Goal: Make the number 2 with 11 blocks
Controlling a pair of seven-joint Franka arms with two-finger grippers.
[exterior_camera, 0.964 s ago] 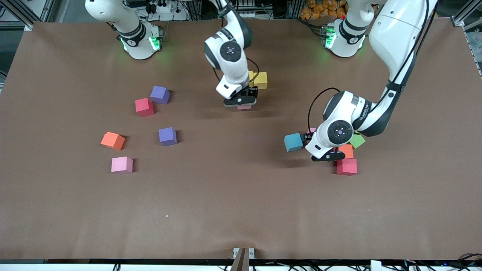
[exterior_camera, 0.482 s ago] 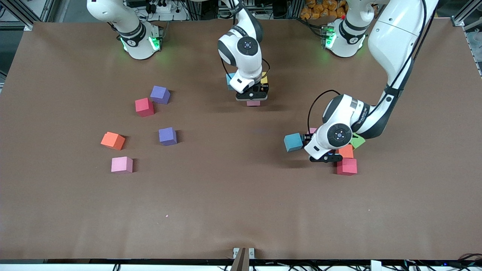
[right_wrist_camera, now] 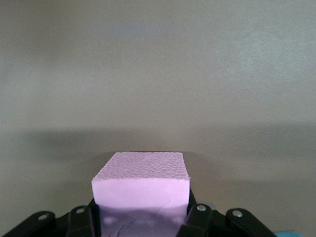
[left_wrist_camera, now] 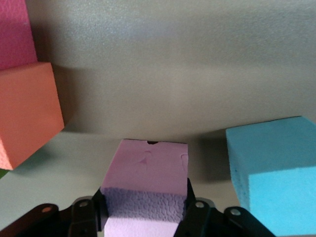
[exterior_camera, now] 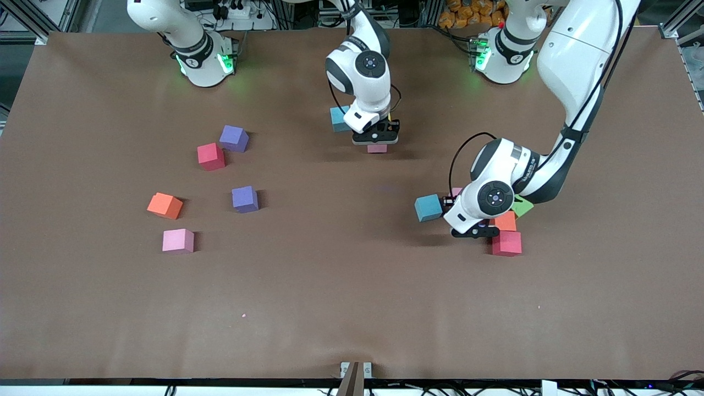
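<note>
While each end effector clamps a pink block (right_wrist_camera: pixel 141 182), the left end effector (left_wrist_camera: pixel 144 217) is low beside the blue cube (left_wrist_camera: pixel 276 173).

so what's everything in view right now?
table: 1, brown
purple cubes: 2, toward the right arm's end
red cubes: 2, one touching a purple cube, one in the cluster at the left arm's end
orange cubes: 2, one toward the right arm's end, one next to that red cube
pink cubes: 3, one loose and nearer the camera than the orange, one per gripper
blue cubes: 2, one beside the right gripper, one beside the left gripper
green cube: 1, in the cluster
right gripper: mid-table, fingers shut on pink
left gripper: in the cluster, fingers shut on pink
</note>
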